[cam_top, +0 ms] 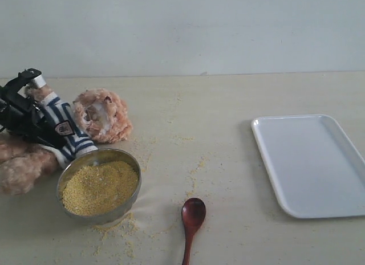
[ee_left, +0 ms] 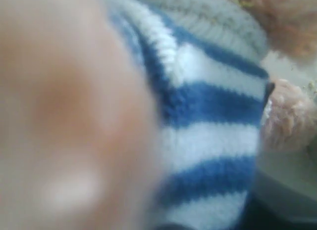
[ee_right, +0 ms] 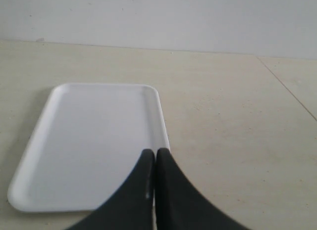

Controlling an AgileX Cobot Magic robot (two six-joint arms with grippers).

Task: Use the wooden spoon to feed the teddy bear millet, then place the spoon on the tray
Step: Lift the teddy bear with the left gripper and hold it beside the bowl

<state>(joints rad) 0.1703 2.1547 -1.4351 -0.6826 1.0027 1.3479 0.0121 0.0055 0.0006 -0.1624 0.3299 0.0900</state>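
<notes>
Left side of the table: the teddy bear lies down, head toward the middle, striped shirt toward the edge.
- Your left gripper is pressed in against the bear's torso. Fur and shirt hide the jaws, so I cannot tell how wide they stand or whether they have a grip.
- The left wrist view is filled by blurred tan fur and the blue-and-white knit. No fingers can be made out there.

Just in front of the bear: the round metal bowl.
- It touches or nearly touches the shirt hem.
- It holds a heap of the millet.
- Loose grains are scattered on the table around it.

The wooden spoon lies flat on the table, untouched.
- It sits between bowl and tray, nearer the bowl and apart from both.
- Its round end points away from the front edge. The handle runs out of the bottom of the exterior view.

The tray sits well to the right with nothing on it.

Your right gripper shows only in its own wrist view. The two dark fingers are pressed together with nothing between them, held up short of the near edge of the tray.
</notes>
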